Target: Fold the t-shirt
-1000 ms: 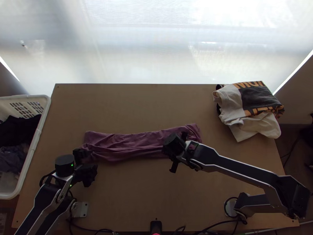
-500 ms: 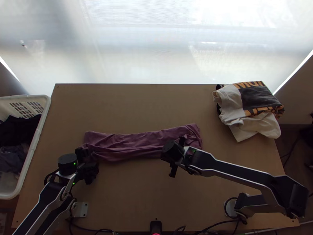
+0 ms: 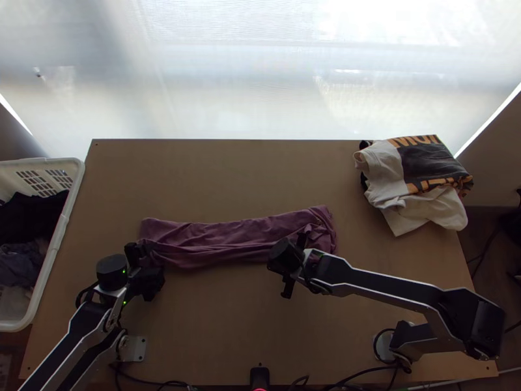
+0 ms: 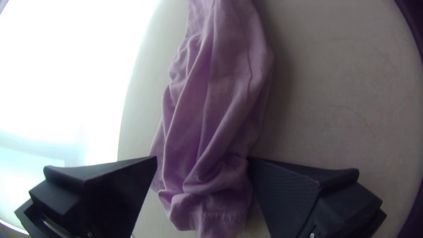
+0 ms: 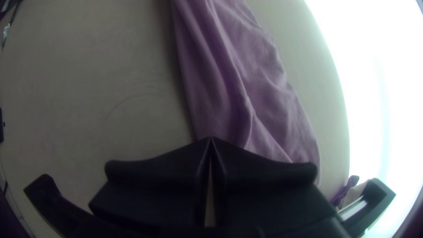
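Top view: we are seeing the purple cloth t-shirt point(image 3: 225, 236) strip-shaped on the light wooden table point(image 3: 221, 176), shortening folds apparently remaining; the black left gripper point(image 4: 202, 159) is gaping astride it, the black right gripper point(image 5: 210, 139) closed.

In the right wrist view, the black right gripper point(image 3: 286, 256) has its two wide, flat fingers point(image 5: 264, 169) brought together tip to tip, over the purple cloth t-shirt point(image 5: 269, 83), though whether any fabric is pinched between the tips cannot be told. The t-shirt lies as a long, narrow, rumpled strip on the light wooden table point(image 5: 88, 88), with soft folds running lengthwise and a raised crease along its middle. Well apart from the fingertips, a bright white expanse point(image 5: 370, 88) borders the tabletop beyond the strip's one long edge.
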